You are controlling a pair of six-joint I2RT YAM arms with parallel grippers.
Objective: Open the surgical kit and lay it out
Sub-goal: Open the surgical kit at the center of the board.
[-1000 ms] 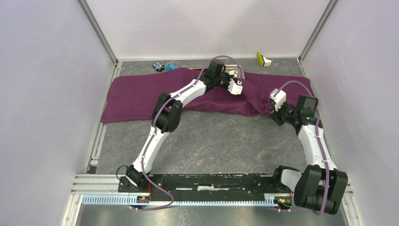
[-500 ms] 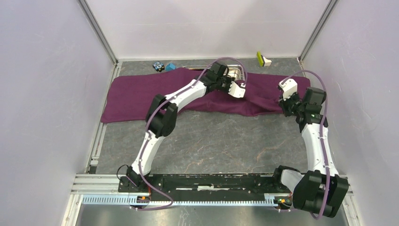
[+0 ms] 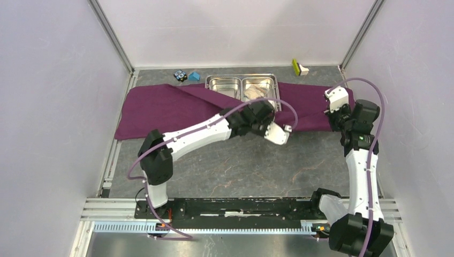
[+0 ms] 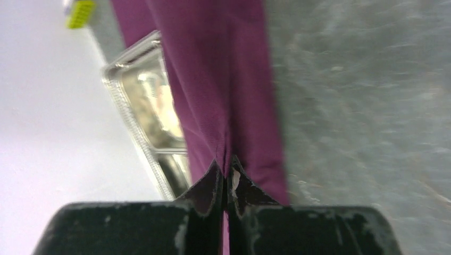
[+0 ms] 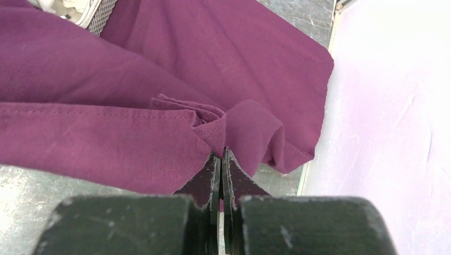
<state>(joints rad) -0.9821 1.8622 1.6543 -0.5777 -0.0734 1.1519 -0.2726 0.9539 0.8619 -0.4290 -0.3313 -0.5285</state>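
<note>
Seen from above, the purple cloth wrap (image 3: 155, 110) lies across the far half of the grey bench (image 3: 241, 166), reaching from 9 o'clock to about 2 o'clock. Its widest, flattest part is on the left. Beyond its far edge at 11 o'clock sit a small black-and-blue object (image 3: 180, 75) and, just to its right, a blue block (image 3: 194, 76), both off the cloth. The left arm (image 3: 187, 136) stretches low from 7 o'clock across the cloth's near edge toward the middle. The left claw (image 4: 226, 175) is clenched on a fold of the wrap, which runs taut from its fingers over the rest of the wrap. At 12 o'clock the steel tray (image 3: 214, 85) stands partly uncovered, with two compartments side by side. White wads (image 3: 257, 90) lie in the right one, too small to identify further. A diagonal band of cloth crosses over the tray's near rim toward the left claw, and more cloth lies past the tray's right end. At 1 o'clock, by the back wall, a yellow-green and white object (image 3: 299, 67) rests clear of the wrap. At 2 o'clock the right claw (image 5: 220, 159) is clamped shut on a bunched corner of the cloth, close to the right side wall (image 5: 383, 106).
</note>
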